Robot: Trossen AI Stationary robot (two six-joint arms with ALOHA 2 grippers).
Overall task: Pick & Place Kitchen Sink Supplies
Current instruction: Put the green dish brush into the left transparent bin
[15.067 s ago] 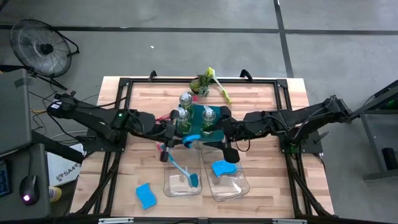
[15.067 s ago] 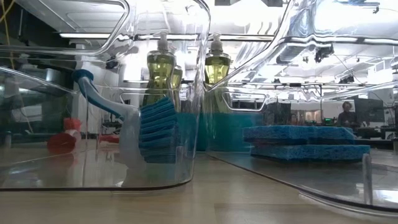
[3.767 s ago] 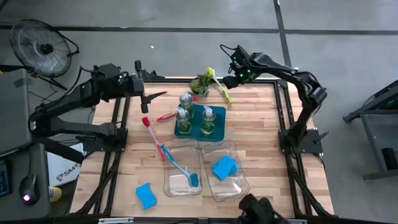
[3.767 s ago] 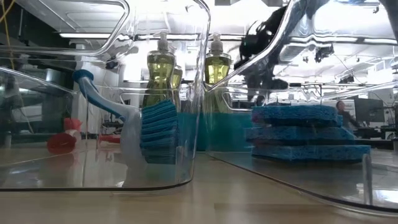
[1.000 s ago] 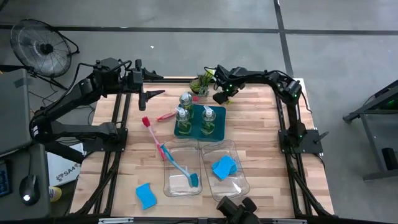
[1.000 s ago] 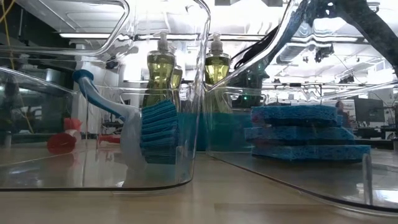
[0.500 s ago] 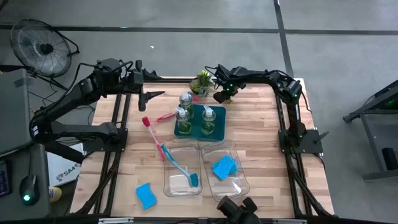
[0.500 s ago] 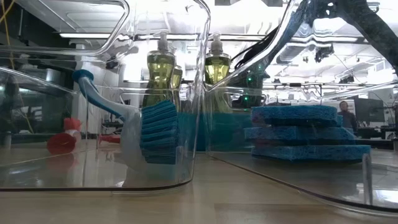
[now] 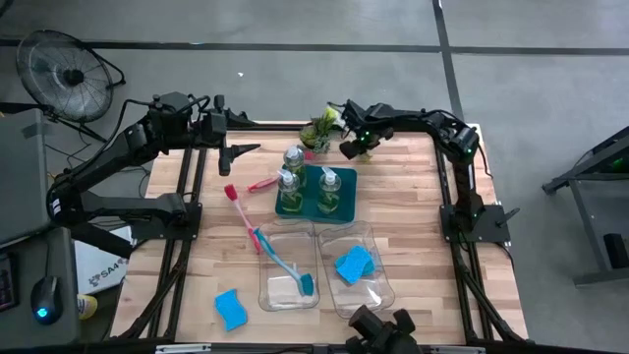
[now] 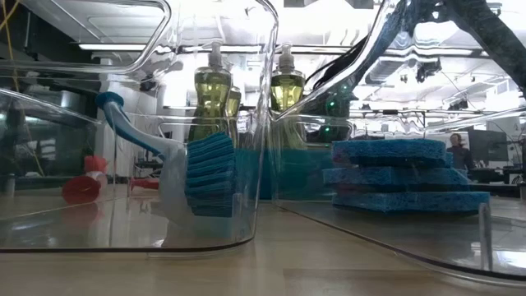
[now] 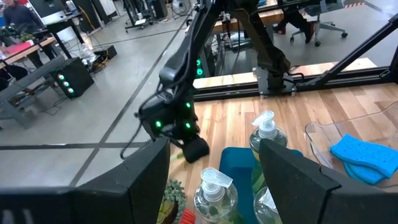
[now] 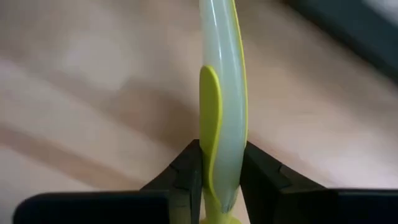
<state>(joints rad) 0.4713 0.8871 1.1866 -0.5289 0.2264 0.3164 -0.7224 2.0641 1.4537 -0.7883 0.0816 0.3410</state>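
Clamping the yellow-green brush (image 12: pixel 222 118), the right pincer (image 12: pixel 217 177) has its two dark fingers pressed against either side of the handle, whose long axis runs straight away from the wrist over the wood. That grip is plain only in the right wrist view. From above, the right pincer (image 9: pixel 351 147) sits at the desk's (image 9: pixel 413 226) far edge beside the plant (image 9: pixel 319 129), and the brush is mostly hidden under it.

Going near to far in the overhead view: a loose sponge (image 9: pixel 229 309) lies at the near left; then come two clear bins, the left bin (image 9: pixel 270 295) holding a blue brush (image 9: pixel 287 269) and the right bin (image 9: pixel 373 285) holding sponges (image 9: pixel 353 265); then a red brush (image 9: pixel 239 211) on the wood; then the teal tray (image 9: pixel 304 192) with soap bottles (image 9: pixel 328 183). The bins thus lie nearer than the held brush, and the left bin, already holding a brush, looks the likely target.

The left pincer (image 9: pixel 239 151) hangs released over the far left, well clear of the supplies. Its wrist view shows the right arm's lit wrist (image 11: pixel 171 118) low beyond the bottles. The low view stacks the sponges (image 10: pixel 403 177) behind bin walls.
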